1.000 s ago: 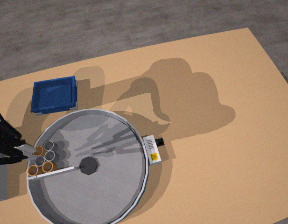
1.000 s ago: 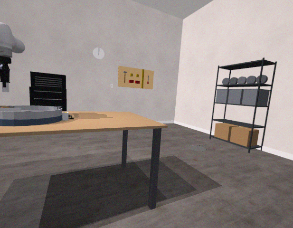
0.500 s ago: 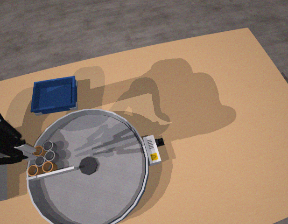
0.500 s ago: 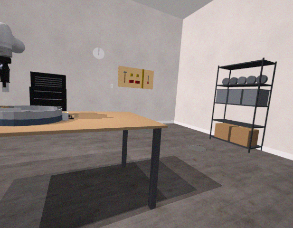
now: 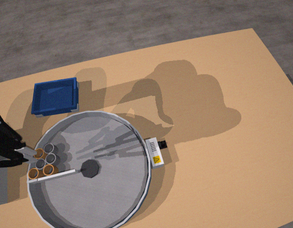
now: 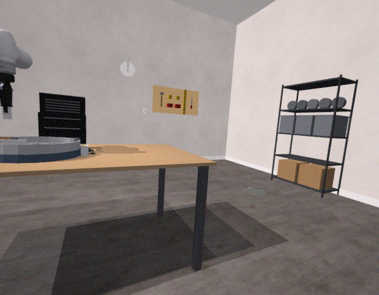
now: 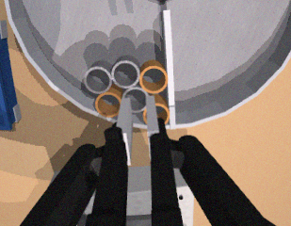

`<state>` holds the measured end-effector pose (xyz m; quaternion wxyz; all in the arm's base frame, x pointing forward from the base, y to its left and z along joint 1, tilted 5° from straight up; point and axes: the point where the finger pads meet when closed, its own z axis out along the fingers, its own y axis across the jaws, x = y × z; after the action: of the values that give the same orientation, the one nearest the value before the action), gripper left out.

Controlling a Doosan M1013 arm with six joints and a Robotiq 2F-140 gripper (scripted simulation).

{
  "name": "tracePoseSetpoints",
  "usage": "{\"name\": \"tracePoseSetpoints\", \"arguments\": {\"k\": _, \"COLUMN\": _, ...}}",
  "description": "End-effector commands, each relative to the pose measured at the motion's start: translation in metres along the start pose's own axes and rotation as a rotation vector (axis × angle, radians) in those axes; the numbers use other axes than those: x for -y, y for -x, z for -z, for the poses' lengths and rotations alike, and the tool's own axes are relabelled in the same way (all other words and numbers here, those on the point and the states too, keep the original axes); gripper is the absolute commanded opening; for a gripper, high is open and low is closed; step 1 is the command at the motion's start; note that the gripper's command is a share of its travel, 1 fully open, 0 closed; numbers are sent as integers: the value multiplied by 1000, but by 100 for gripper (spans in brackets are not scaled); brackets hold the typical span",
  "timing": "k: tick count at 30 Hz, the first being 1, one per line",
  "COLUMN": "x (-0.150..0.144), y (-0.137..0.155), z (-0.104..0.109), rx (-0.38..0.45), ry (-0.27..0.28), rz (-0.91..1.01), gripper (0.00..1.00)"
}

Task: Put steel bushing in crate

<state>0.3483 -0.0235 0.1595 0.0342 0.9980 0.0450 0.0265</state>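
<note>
Several bushings stand in a cluster at the left rim of the grey turning table (image 5: 104,186) (image 7: 246,25) (image 6: 37,149), against a white bar (image 5: 58,174) (image 7: 168,56). Three are steel (image 5: 48,147) (image 5: 50,158) (image 5: 40,163) (image 7: 98,78) (image 7: 125,74), three are brass (image 5: 39,153) (image 5: 48,169) (image 5: 33,173) (image 7: 154,78). My gripper (image 5: 33,156) (image 7: 138,109) (image 6: 7,112) hangs well above the cluster's outer edge. Its fingers stand partly open with nothing between them. The blue crate (image 5: 54,82) (image 7: 1,75) stands empty behind the turning table.
A dark hub (image 5: 89,168) sits at the turning table's middle. A white control box (image 5: 155,156) stands at its right rim. All rest on a wooden table (image 5: 215,147) (image 6: 135,158). A black shelf rack (image 6: 313,133) stands far off by the wall.
</note>
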Motion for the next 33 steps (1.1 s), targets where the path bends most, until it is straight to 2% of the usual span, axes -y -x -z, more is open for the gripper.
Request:
{"name": "tracePoseSetpoints", "arguments": {"k": 1, "x": 0, "y": 0, "z": 0, "rx": 0, "ry": 0, "rz": 0, "gripper": 10}}
{"name": "tracePoseSetpoints", "arguments": {"k": 20, "x": 3, "y": 0, "z": -3, "rx": 0, "ry": 0, "rz": 7, "gripper": 10}}
{"name": "tracePoseSetpoints", "arguments": {"k": 23, "x": 15, "y": 1, "z": -16, "rx": 0, "ry": -1, "rz": 42, "gripper": 10}}
{"name": "tracePoseSetpoints", "arguments": {"k": 28, "x": 49, "y": 1, "z": -52, "rx": 0, "ry": -1, "rz": 139, "gripper": 10}}
{"name": "tracePoseSetpoints", "arguments": {"k": 30, "x": 49, "y": 1, "z": -52, "rx": 0, "ry": -1, "rz": 139, "gripper": 10}}
{"name": "tracePoseSetpoints", "arguments": {"k": 33, "x": 64, "y": 1, "z": -69, "rx": 0, "ry": -1, "rz": 182, "gripper": 10}}
